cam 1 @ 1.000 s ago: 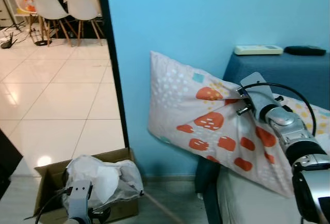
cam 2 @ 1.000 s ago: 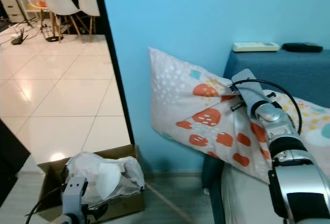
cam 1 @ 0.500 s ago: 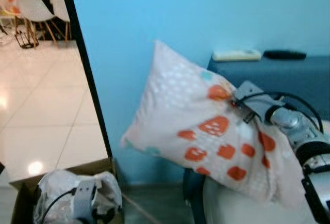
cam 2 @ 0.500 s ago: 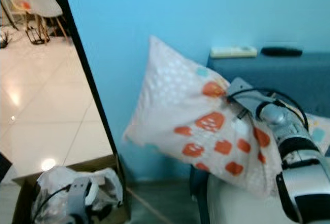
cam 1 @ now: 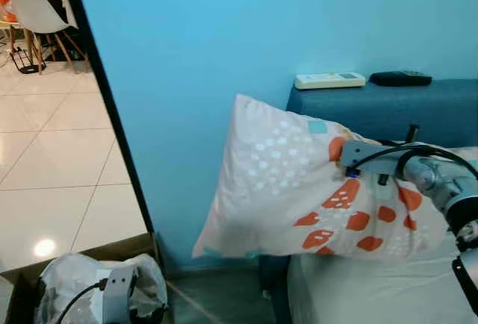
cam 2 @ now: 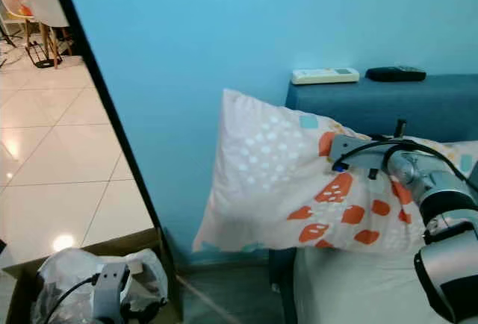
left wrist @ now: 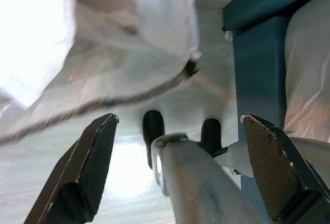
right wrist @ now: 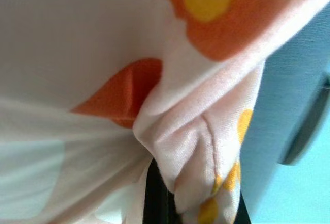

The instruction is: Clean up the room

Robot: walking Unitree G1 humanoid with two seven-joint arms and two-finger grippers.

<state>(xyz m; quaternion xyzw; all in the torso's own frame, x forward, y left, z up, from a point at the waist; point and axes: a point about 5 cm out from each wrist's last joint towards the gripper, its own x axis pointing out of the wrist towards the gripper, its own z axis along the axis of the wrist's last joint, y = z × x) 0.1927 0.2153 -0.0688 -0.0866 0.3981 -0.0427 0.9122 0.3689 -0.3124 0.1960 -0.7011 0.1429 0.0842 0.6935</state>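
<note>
White pillow (cam 1: 291, 189) with orange blotches and pale dots, against a plain blue wall (cam 1: 224, 33).

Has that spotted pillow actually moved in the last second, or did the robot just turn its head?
Yes. The camera turned too, but the pillow has swung down: a second ago it rose steeply beside the blue headboard, now it lies nearly level below it, pinched in the right hand.
</note>
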